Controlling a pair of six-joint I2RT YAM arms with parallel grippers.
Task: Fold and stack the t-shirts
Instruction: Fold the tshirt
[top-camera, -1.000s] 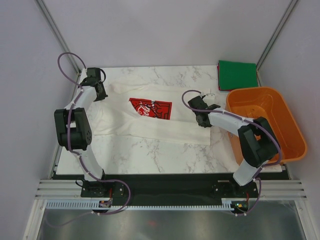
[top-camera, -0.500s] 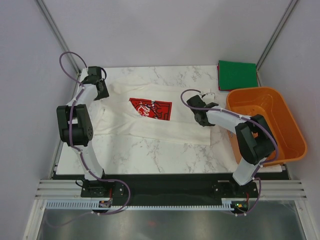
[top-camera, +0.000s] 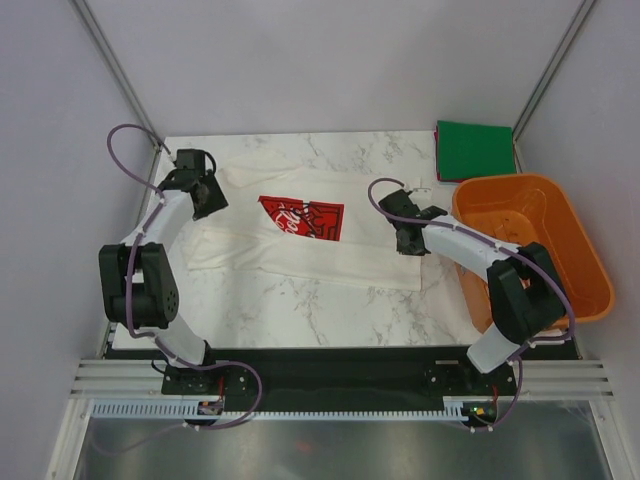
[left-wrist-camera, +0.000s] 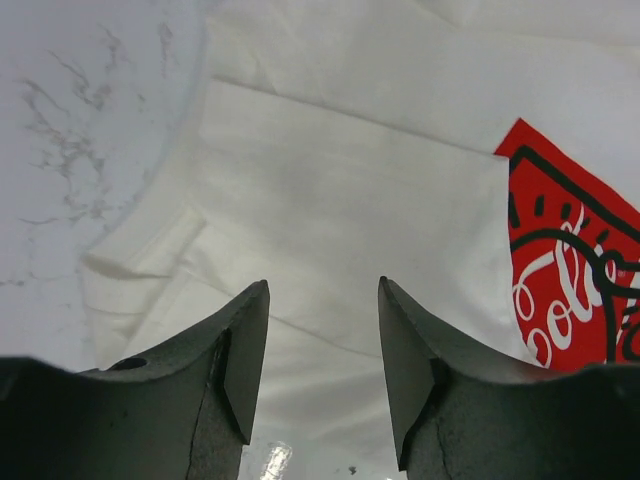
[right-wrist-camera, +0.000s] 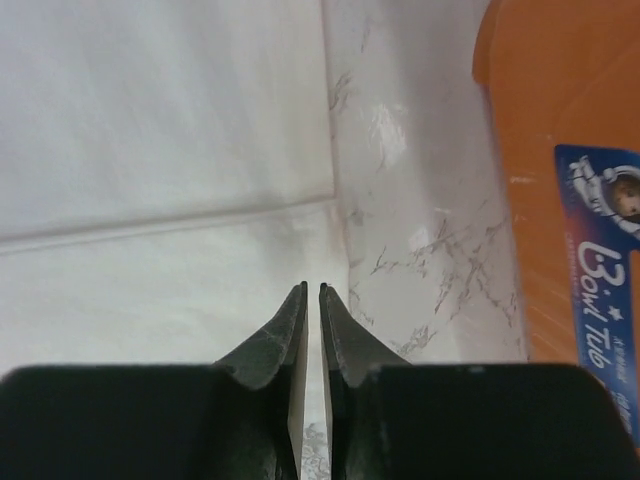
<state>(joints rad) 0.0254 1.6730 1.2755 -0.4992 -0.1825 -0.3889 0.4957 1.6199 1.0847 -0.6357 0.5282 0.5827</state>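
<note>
The white t-shirt (top-camera: 300, 255) lies spread across the marble table (top-camera: 290, 305), its red print (top-camera: 300, 217) facing up. The left gripper (top-camera: 207, 200) hovers over the shirt's left part, next to a folded sleeve. In the left wrist view that gripper (left-wrist-camera: 323, 285) is open, with white cloth (left-wrist-camera: 330, 180), the print's edge (left-wrist-camera: 580, 270) and some bare marble below it. The right gripper (top-camera: 405, 243) hangs at the shirt's right edge. Its jaws (right-wrist-camera: 312, 287) are shut to a thin slit with nothing in it, above the hem (right-wrist-camera: 150, 150). The dark green t-shirt (top-camera: 474, 148) rests folded square at the back right corner.
An orange plastic basket (top-camera: 530, 245) stands along the table's right side, close to the right arm, and its rim (right-wrist-camera: 560, 100) fills the right of the right wrist view. Bare marble (right-wrist-camera: 420, 200) separates shirt and basket. Grey walls enclose the table.
Both grippers were shut a second ago. The left one has opened and swung right over the shirt. The right one opened, then closed again almost fully, staying at the shirt's right edge.
</note>
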